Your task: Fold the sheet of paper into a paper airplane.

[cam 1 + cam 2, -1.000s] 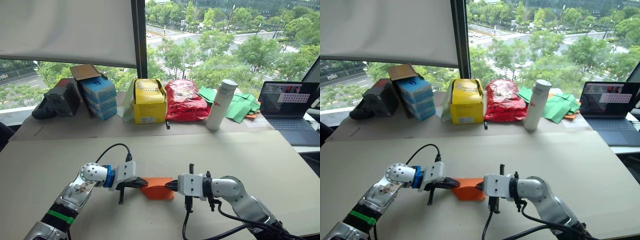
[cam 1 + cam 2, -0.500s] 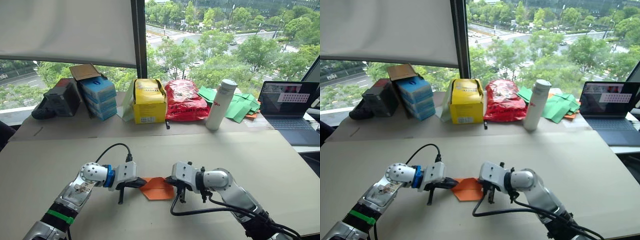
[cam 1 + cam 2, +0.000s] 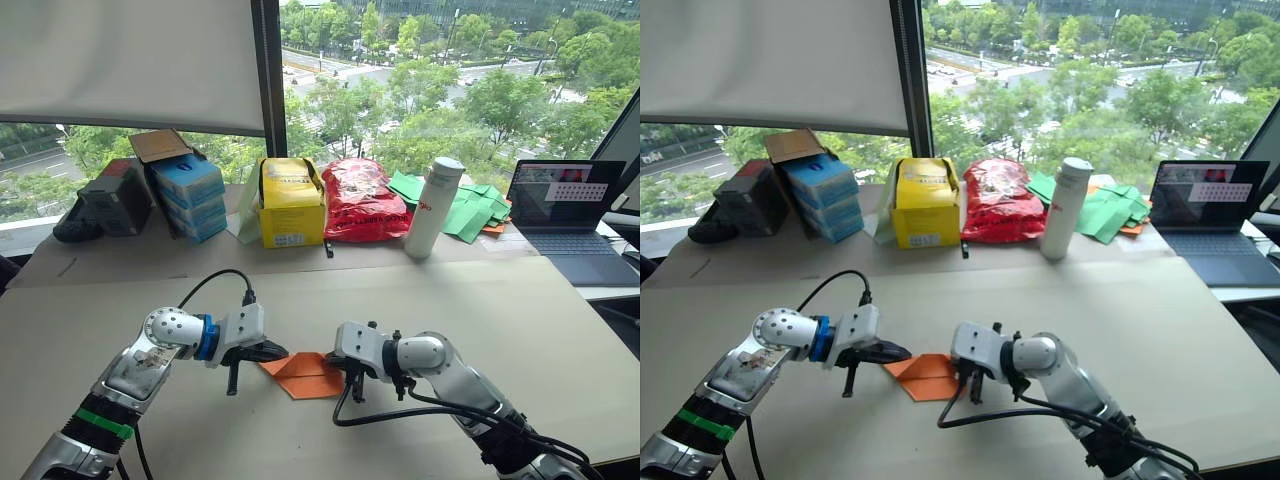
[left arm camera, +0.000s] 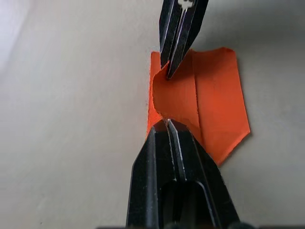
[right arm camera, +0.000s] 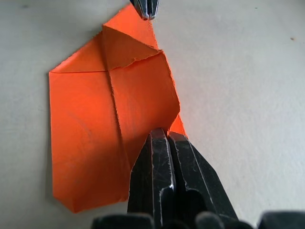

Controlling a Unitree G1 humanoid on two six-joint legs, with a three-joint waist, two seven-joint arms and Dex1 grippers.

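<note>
The thin bright orange sheet of paper point(image 3: 308, 374), folded to a point, lies on the bare beige table point(image 3: 480, 310) between the two grippers, with open tabletop all around. The left gripper point(image 3: 281, 353) is shut just above its pointed end, the right gripper point(image 3: 333, 363) clamped on the opposite edge. Since a second ago the right wrist has turned a little and the sheet lies flatter

The folded bright orange sheet of paper point(image 3: 308, 374) lies flat on the pale worktop point(image 3: 520, 320), between the left hand point(image 3: 276, 353) and the right hand point(image 3: 336, 366). Behind it stand a yellow cardboard box point(image 3: 292, 203), a red plastic bag point(image 3: 360, 201) and a white cylindrical bottle point(image 3: 432, 208).
</note>
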